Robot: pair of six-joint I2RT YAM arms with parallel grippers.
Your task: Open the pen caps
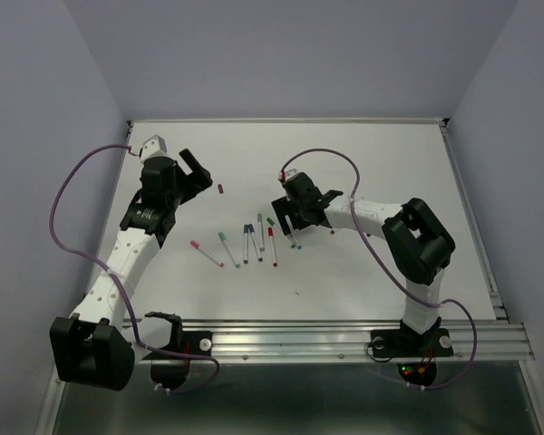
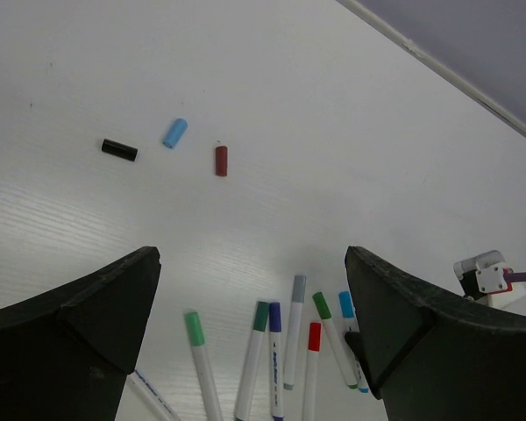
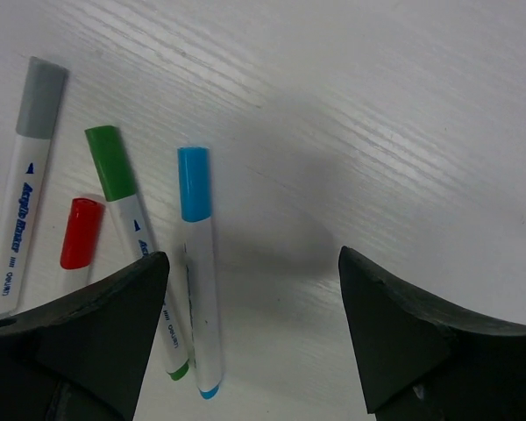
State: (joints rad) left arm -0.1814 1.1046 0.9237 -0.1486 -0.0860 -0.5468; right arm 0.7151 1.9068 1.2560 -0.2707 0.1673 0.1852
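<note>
The right claw (image 3: 250, 263) hangs spread and empty, a blue-capped pen (image 3: 200, 281) just beside one finger. The left claw (image 2: 252, 254) is spread too, a loose red cap (image 2: 221, 160) to its right.

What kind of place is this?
Probably a robotics lab test cell: a white table closed in by plain walls, two robot arms bolted to an aluminium rail, and marker pens laid out.

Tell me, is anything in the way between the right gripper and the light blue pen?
Nothing visible is. The right gripper is open, and the light blue pen lies uncovered in the gap between its fingers. A green pen lies close alongside it.
</note>
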